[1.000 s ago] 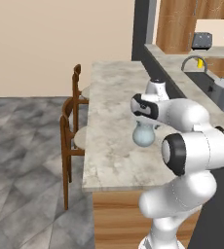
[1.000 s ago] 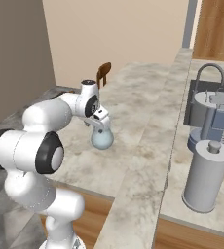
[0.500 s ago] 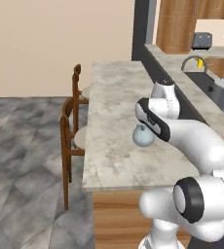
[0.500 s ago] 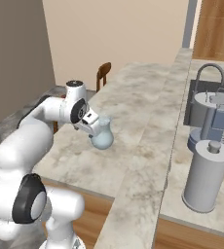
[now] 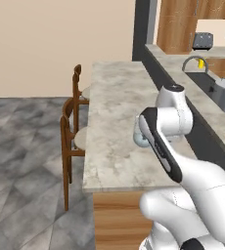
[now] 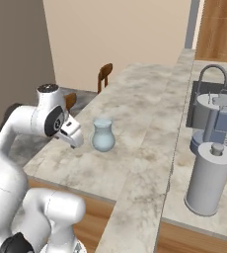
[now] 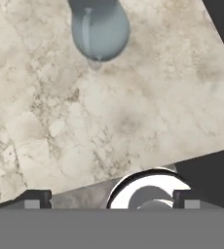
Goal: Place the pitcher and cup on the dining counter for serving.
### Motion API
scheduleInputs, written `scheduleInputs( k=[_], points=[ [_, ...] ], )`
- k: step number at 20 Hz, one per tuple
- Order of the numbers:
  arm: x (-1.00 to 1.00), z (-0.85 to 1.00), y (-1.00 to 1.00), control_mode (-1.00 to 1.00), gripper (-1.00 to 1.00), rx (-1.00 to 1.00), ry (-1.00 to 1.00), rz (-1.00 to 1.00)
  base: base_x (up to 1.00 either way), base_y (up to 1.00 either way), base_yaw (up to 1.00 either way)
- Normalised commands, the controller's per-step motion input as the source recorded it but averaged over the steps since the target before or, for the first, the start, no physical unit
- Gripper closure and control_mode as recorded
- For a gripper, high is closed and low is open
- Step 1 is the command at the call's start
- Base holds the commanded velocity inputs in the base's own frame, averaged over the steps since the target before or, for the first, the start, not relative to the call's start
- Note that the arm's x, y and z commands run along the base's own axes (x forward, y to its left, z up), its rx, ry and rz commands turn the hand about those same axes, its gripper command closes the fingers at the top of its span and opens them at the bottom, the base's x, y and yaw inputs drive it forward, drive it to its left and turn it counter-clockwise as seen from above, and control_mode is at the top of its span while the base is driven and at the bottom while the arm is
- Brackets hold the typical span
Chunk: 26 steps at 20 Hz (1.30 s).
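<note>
The pale blue-grey glass pitcher (image 6: 103,136) stands upright on the marbled dining counter (image 6: 135,99), free of my hand. My gripper (image 6: 77,142) hovers just beside it, toward the counter's near end, a small gap away. In the hand view the pitcher (image 7: 99,29) lies at the top, and my gripper (image 7: 110,200) is open with nothing between its fingertips (image 7: 33,199). From the left base my own arm covers most of the pitcher (image 5: 139,135). A small yellow cup (image 5: 201,62) sits by the sink faucet on the far worktop.
Two wooden chairs (image 5: 71,122) stand along the counter's outer side. Behind a dark raised divider (image 5: 183,88) lie the sink (image 6: 204,94), a grey appliance (image 6: 219,118) and a tall grey canister (image 6: 209,178). A toaster (image 5: 203,41) sits at the back.
My hand has drawn back from the pitcher's neck toward my base as the arm swung round. The pitcher stays standing in the same spot.
</note>
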Motion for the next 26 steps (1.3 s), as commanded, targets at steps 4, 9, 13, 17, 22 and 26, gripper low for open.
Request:
scheduleInputs(
  k=[4, 9, 13, 17, 22, 26],
  points=[
    [-1.0, 0.41, 0.18, -1.0, -1.0, 0.0, 0.0, 0.08, 0.0, 0.0, 0.0],
    [-0.76, 0.49, 0.36, -1.0, -1.0, -0.01, -0.08, 0.08, 0.0, 0.0, 0.0],
    [-0.21, 0.06, 0.05, -1.0, -1.0, 0.0, -0.07, 0.01, 0.0, 0.0, 0.0],
    [-0.02, 0.0, 0.0, -1.0, -1.0, 0.0, 0.0, 0.0, 0.0, 0.0, 0.0],
    [-0.35, 0.0, 0.0, 1.0, -1.0, 0.0, -0.01, 0.02, -0.16, 0.0, 0.01],
    [0.0, 0.0, 0.0, 1.0, -1.0, 0.0, 0.0, 0.0, -0.97, 0.11, 0.1]
  ],
)
